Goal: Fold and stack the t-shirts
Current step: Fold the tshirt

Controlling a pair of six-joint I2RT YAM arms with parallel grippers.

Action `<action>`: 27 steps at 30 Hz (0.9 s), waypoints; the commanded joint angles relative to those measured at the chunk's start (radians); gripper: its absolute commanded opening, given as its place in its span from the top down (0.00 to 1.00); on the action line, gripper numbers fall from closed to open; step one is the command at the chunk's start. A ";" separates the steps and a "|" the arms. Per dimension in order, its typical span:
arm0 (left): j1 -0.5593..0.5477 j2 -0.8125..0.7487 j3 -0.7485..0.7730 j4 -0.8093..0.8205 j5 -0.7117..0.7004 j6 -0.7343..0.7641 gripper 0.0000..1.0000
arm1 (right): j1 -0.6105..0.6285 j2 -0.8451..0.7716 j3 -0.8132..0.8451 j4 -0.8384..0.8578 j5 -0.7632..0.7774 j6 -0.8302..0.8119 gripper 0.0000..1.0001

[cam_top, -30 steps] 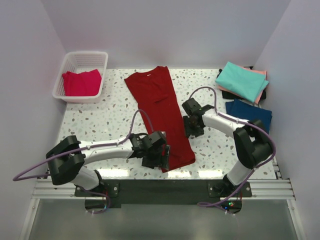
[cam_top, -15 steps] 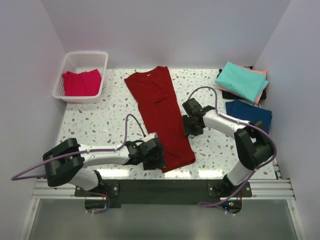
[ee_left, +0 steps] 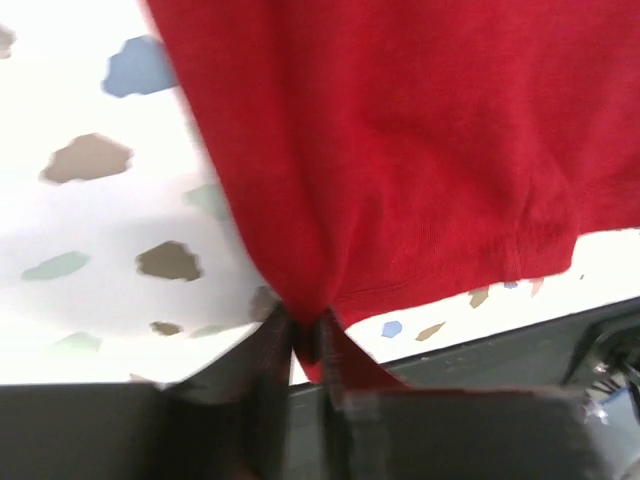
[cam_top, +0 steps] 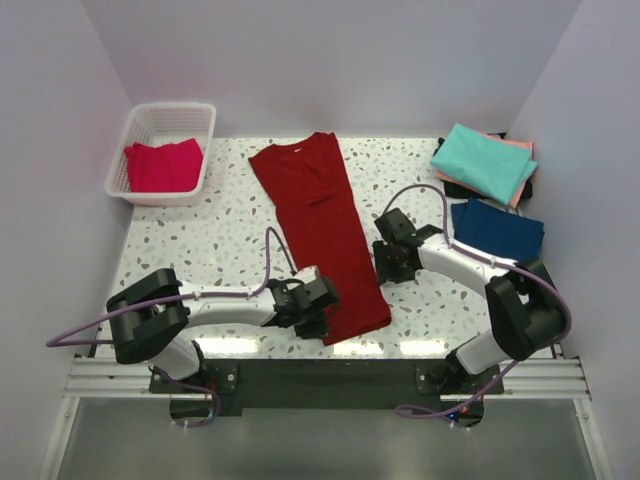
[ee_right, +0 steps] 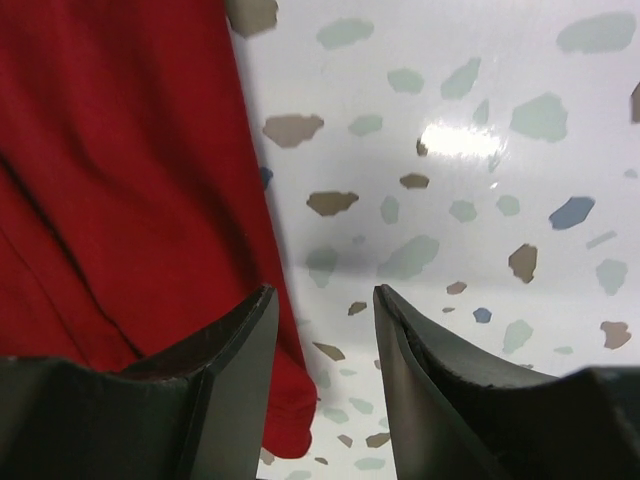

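Left pincer [ee_left: 308, 338] is clamping the near corner of the dark red shirt [cam_top: 325, 235], likely for folding | right pincer [ee_right: 325, 335] is hovering apart beside its right edge.

A: Far left corner of table [cam_top: 190, 250]?
B: Basket [cam_top: 165, 108], with bundled shirt [cam_top: 162, 166] inside.
A: Centre?
B: Spread shirt [cam_top: 320, 220], collar far, hem near; left gripper [cam_top: 321, 325] at near left corner, right gripper [cam_top: 386, 267] just beside right edge.
A: Far right?
B: Stacked shirts [cam_top: 485, 165]; single folded shirt [cam_top: 497, 228] in front.
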 commanded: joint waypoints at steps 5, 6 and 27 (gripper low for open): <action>-0.018 -0.006 -0.014 -0.176 -0.045 -0.071 1.00 | 0.001 -0.088 -0.103 0.052 -0.099 0.041 0.53; -0.020 -0.018 -0.015 -0.187 -0.050 -0.082 1.00 | 0.007 -0.100 -0.110 0.057 -0.118 0.039 0.53; -0.020 -0.155 -0.196 -0.216 -0.056 -0.188 1.00 | 0.281 -0.340 -0.257 0.054 -0.245 0.125 0.50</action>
